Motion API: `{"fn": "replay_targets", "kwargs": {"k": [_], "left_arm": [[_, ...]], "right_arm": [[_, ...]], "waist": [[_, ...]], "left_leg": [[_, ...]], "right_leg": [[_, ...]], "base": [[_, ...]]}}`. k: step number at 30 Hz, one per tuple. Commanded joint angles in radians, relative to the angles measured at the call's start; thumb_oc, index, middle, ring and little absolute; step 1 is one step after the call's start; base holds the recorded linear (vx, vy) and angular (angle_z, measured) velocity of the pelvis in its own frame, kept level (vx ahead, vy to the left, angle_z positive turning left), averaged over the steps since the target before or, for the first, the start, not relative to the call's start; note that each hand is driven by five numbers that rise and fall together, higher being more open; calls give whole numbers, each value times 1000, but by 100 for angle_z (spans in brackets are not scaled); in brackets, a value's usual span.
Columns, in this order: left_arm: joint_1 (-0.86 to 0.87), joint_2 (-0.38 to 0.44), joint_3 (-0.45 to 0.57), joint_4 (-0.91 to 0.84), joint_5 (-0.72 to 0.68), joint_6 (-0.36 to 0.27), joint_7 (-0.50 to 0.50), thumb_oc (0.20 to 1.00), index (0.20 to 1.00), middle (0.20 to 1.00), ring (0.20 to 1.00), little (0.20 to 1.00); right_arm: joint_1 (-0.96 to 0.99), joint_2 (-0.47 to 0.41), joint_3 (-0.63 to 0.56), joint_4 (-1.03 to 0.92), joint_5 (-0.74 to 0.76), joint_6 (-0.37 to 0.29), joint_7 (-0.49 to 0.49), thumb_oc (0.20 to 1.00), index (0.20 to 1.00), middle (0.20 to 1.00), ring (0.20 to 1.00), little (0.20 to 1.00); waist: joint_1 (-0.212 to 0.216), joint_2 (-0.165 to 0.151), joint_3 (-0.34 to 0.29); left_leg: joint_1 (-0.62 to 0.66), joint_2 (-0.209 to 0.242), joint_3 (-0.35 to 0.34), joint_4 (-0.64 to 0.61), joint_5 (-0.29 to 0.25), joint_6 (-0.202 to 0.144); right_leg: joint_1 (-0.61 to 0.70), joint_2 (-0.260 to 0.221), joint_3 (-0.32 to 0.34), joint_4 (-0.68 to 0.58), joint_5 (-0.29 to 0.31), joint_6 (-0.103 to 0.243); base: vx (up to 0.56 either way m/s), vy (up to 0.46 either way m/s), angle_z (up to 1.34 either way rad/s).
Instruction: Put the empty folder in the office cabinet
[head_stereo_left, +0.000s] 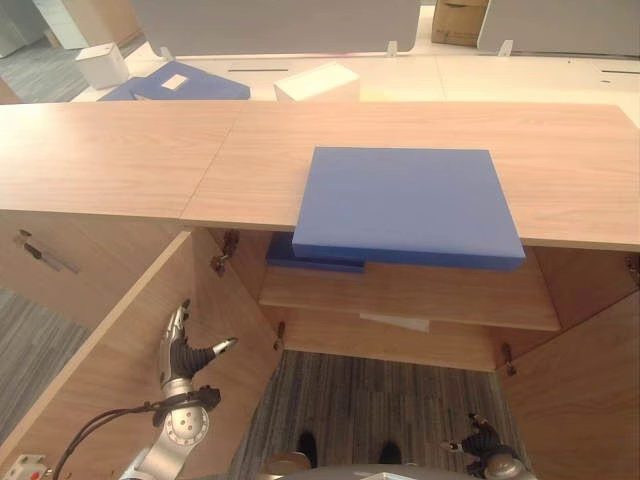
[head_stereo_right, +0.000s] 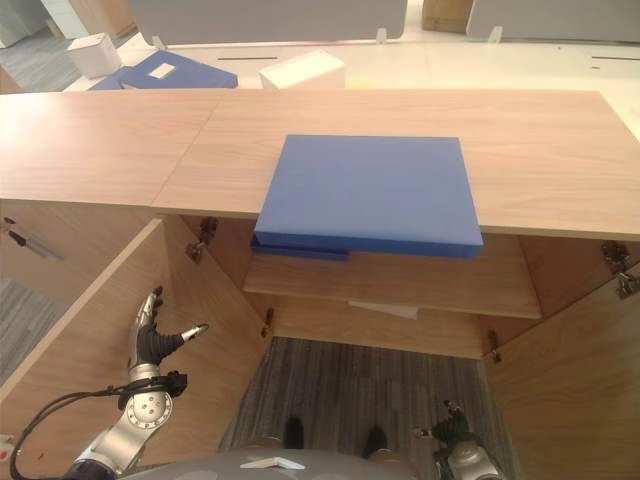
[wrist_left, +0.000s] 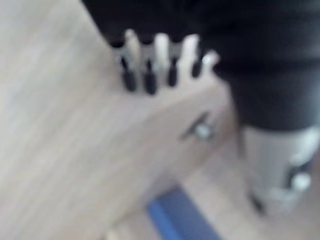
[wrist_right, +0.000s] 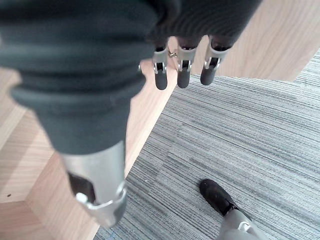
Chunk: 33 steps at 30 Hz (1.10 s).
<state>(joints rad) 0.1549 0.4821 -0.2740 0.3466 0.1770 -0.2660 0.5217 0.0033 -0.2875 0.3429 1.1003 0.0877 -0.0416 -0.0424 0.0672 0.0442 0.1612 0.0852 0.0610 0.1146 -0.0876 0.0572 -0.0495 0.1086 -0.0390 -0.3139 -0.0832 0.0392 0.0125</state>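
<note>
The left hand (head_stereo_left: 180, 352) is raised at the lower left, its fingers (wrist_left: 161, 65) straight and its thumb spread apart. The right hand (head_stereo_left: 484, 440) hangs low at the lower right, fingers (wrist_right: 183, 69) straight and relaxed, holding nothing.

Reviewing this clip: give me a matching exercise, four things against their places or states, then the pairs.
Things:
1. large flat blue folder
2. darker blue folder
3. left hand
4. wooden left cabinet door

Places or states:
A. swung open
B. fingers straight, beside the inner face of the open door
C. on the wooden cabinet top, front edge overhanging
D. on the upper shelf inside, partly under the overhanging folder

Pairs: 1-C, 2-D, 3-B, 4-A
</note>
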Motion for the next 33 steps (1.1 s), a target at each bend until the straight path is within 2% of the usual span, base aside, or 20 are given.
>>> {"fn": "replay_targets", "kwargs": {"k": [1,4,9,13,19,21,29,33], "left_arm": [[-88,91,3,-57,167,-78,109,1000,1000,1000,1000,1000],[-100,127,8,-117,260,-79,162,1000,1000,1000,1000,1000],[-128,161,7,-159,325,-40,206,1000,1000,1000,1000,1000],[-146,207,15,-203,446,1,266,1000,1000,1000,1000,1000],[-150,222,16,-210,496,10,278,1000,1000,1000,1000,1000],[-166,245,6,-204,576,5,307,1000,1000,1000,1000,1000],[-228,255,-40,-174,605,-16,327,1000,1000,1000,1000,1000],[-313,243,-114,-140,612,-5,316,1000,1000,1000,1000,1000]], "right_arm": [[-61,-11,-4,23,19,-19,-9,1000,1000,1000,1000,1000],[-63,-9,1,26,15,-18,-12,1000,1000,1000,1000,1000],[-69,-5,6,34,16,-14,-16,1000,1000,1000,1000,1000],[-62,-5,10,32,22,-11,-20,1000,1000,1000,1000,1000],[-56,-7,8,30,8,-14,-20,1000,1000,1000,1000,1000],[-40,-7,11,27,-5,-21,-23,1000,1000,1000,1000,1000],[-25,-9,25,20,-11,-27,-22,1000,1000,1000,1000,1000],[-18,-10,41,9,-18,-25,-24,1000,1000,1000,1000,1000]], "waist": [[11,-26,0],[14,-28,-5],[14,-28,-8],[6,-25,-15],[-1,-23,-17],[-16,-22,-25],[-42,-26,-28],[-67,-28,-32]], "left_leg": [[35,22,4,0,-65,1],[40,24,9,0,-69,0],[44,26,13,0,-72,1],[49,28,20,0,-77,3],[50,26,20,0,-79,3],[54,22,28,0,-88,7],[57,18,40,0,-96,11],[65,15,54,0,-104,15]], "right_leg": [[16,-91,74,-4,2,94],[22,-93,72,-4,0,96],[26,-94,76,-4,-2,98],[26,-94,92,-4,-4,102],[26,-93,103,-4,-6,104],[25,-93,120,-4,-7,109],[18,-91,145,-4,-5,113],[16,-91,163,-4,-1,118]], "base": [[0,0,0],[0,0,0],[0,0,0],[23,19,-3],[27,23,-8],[83,54,-2],[25,22,-6],[37,30,-11]]}}
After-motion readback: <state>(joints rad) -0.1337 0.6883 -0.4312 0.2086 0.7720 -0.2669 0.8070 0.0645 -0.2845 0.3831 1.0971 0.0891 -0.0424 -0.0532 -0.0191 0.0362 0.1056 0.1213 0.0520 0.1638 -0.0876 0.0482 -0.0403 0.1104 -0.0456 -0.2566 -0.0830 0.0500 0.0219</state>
